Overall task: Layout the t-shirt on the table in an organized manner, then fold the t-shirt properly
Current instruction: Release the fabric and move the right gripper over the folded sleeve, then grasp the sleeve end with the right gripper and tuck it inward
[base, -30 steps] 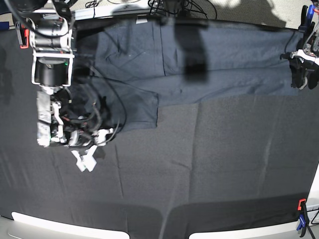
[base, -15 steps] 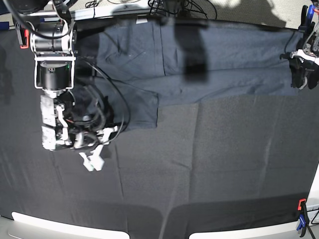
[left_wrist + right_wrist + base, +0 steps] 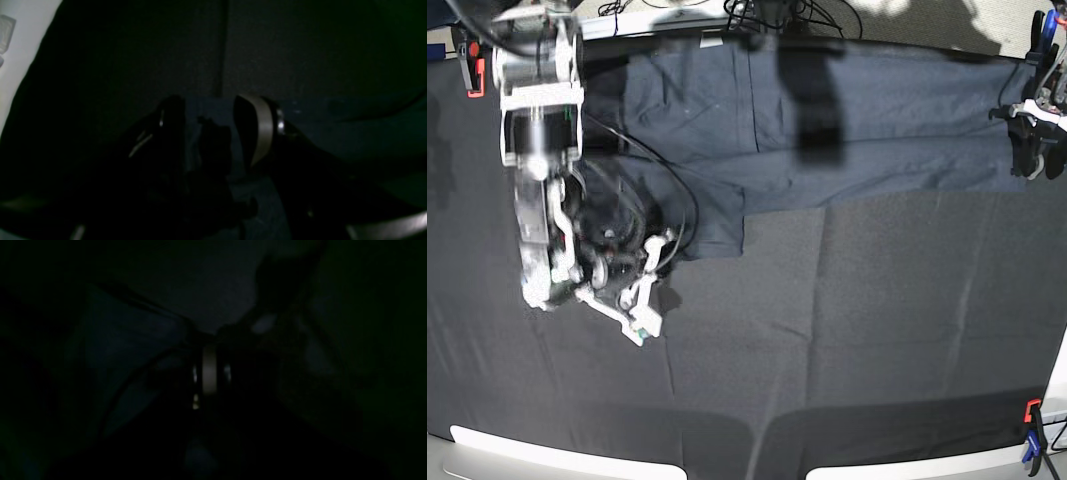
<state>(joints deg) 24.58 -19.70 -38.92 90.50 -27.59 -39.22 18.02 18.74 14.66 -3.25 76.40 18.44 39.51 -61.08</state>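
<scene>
Your right end effector [image 3: 639, 318] has just snapped together over bare counter [image 3: 877, 330], beside the t-shirt [image 3: 827, 110] sleeve's hem; no cloth visibly caught. The left end effector [image 3: 208, 133] stands apart at the far edge.

A desk [image 3: 877, 330] fills the base view. A t-shirt [image 3: 877, 120] is spread flat across the far part of the desk, running from the far left to the far right edge. One flap of it reaches nearer on the left. The near half of the desk lies bare in front of it. The right arm is seen on the left of that view, above the flap, with the right pincer [image 3: 639, 318] placed just past the flap's near edge, over the desk. The left pincer [image 3: 1030, 140] is found at the far right, at the t-shirt's right end. Clamps [image 3: 1033, 435] are fixed at the near right corner and the far left edge.
</scene>
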